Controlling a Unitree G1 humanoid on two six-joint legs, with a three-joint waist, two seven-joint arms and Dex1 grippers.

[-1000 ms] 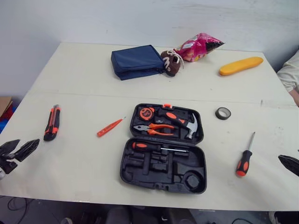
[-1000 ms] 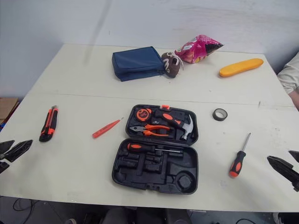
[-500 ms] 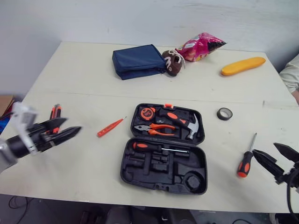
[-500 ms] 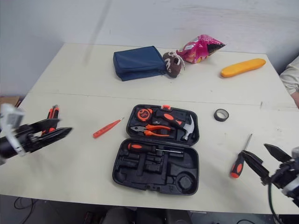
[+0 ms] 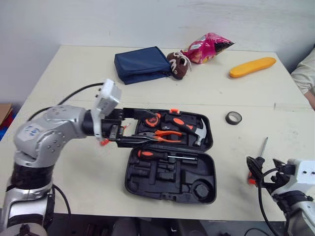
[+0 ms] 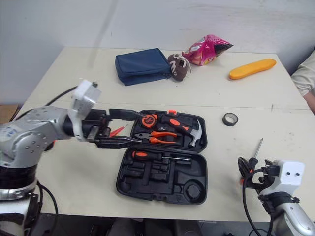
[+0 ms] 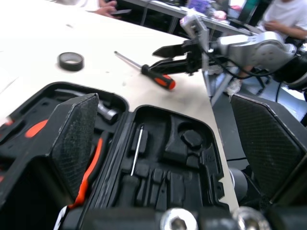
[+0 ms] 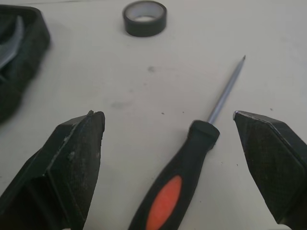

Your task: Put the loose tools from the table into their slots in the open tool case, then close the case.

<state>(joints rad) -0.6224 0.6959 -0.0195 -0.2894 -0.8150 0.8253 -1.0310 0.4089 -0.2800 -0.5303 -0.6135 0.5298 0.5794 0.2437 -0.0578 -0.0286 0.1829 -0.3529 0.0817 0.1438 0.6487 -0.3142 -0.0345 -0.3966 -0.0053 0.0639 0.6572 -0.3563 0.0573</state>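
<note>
Blue pouch (image 5: 140,65), brown toy football (image 5: 177,64), pink snack bag (image 5: 207,47) and long yellow object (image 5: 252,67) are lying in a row, a person's sleeve (image 5: 305,73) showing nearby.

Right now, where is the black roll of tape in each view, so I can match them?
Left eye view: the black roll of tape lies right of the open black tool case.
Right eye view: again right of the case.
Left wrist view: tape beyond the case, near the tip of the black-and-orange screwdriver.
Right wrist view: tape beyond that screwdriver's tip.
Shared landmark: the screwdriver.
</note>
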